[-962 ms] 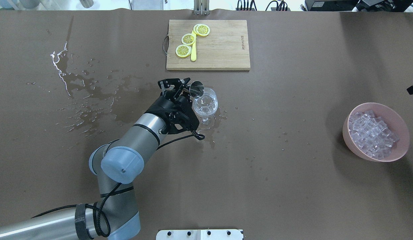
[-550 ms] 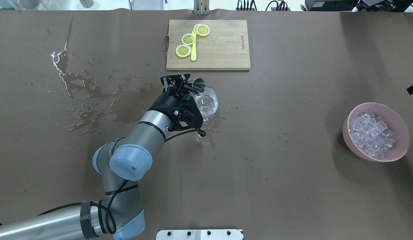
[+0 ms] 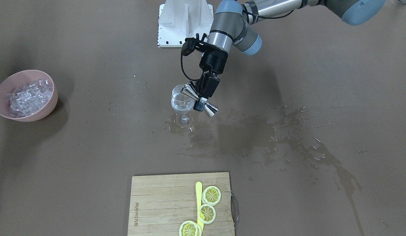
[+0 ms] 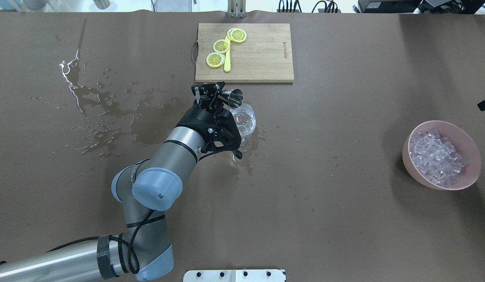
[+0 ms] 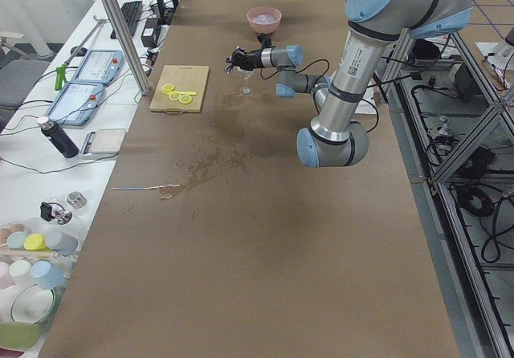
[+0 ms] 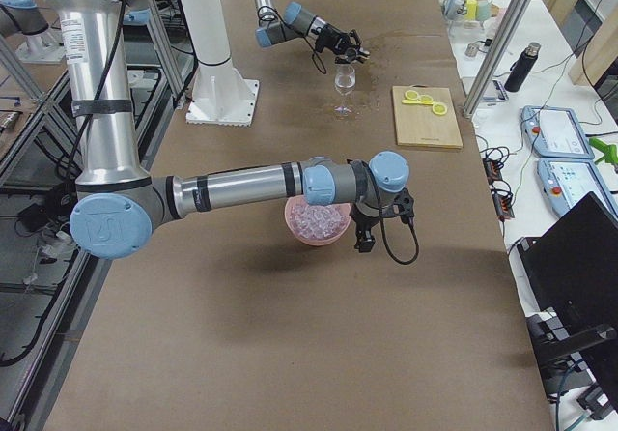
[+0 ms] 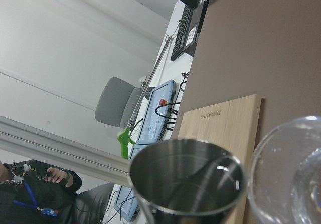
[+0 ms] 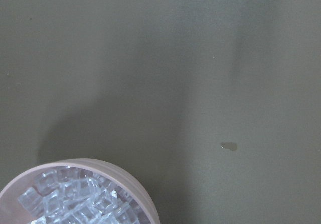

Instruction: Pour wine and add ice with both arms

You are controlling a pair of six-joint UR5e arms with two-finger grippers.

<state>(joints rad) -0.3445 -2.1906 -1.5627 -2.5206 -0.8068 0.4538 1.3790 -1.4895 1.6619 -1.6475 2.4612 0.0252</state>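
Note:
My left gripper (image 4: 218, 98) is shut on a steel jigger (image 4: 235, 98), held tilted on its side at the rim of the wine glass (image 4: 245, 117). The glass stands upright with a little clear wine (image 3: 182, 103) in it. In the front view the jigger (image 3: 200, 100) lies slanted beside the glass (image 3: 181, 95). The left wrist view shows the jigger's mouth (image 7: 188, 176) looking empty next to the glass rim (image 7: 281, 174). The ice (image 4: 436, 156) fills a pink bowl (image 4: 406, 150) at the right. My right gripper (image 6: 368, 235) hangs beside that bowl; I cannot tell if it is open or shut.
A wooden cutting board (image 4: 262, 58) with lemon slices (image 4: 221, 46) and a yellow stick lies just beyond the glass. Spilled liquid (image 4: 105, 117) spreads over the left part of the table, with droplets around the glass foot. The white stand (image 3: 184, 23) is at the robot's base.
My left arm has shifted toward the cutting board, carrying the jigger a little farther along the glass rim. The glass and the bowl have not moved.

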